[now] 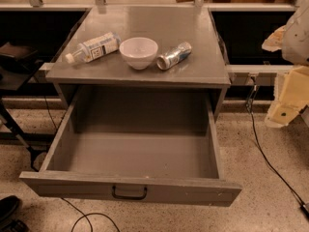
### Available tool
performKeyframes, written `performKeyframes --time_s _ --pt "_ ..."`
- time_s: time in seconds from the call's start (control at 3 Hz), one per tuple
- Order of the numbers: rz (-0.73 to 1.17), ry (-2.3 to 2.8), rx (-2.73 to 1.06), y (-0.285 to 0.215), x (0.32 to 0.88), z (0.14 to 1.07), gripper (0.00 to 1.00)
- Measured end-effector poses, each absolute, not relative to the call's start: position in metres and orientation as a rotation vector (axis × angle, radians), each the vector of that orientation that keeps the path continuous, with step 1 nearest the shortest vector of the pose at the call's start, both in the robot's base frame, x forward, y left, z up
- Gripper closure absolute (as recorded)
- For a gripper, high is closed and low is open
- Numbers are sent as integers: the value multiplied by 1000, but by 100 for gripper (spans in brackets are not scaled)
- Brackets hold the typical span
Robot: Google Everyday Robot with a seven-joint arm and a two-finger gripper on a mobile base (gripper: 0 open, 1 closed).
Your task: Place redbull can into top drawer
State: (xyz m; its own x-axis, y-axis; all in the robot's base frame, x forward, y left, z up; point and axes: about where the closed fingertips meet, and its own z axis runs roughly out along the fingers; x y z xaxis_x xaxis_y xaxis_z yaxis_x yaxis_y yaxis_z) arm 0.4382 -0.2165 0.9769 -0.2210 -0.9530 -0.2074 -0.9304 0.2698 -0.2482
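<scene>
1. Speckled floor (270, 197); grey cabinet top (193, 66).
2. top drawer (130, 190) pulled out wide.
3. gripper (286, 103) at right edge, well apart from the can; it is open, holding nothing.
4. Plastic bottle (94, 47) lying left; white bowl (138, 52) upright.
5. redbull can (174, 55) on its side, just right of bowl.

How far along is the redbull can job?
Done: the top drawer is open, empty. In hand: nothing; the pincer is at the right edge, off the cabinet. Left: the redbull can lies on its side on the cabinet beside the white bowl, not yet grasped.
</scene>
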Motion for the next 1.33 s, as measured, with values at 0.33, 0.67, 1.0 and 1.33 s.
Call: performKeyframes --time_s 0.33,0.67,1.0,1.33 --pt "-101 2229 -1723 -216 438 977 0" --pt "-112 2185 -1700 -208 455 981 0" --pt "-136 2129 -1703 -187 487 979 0" --pt "-151 2067 -1731 -161 529 978 0"
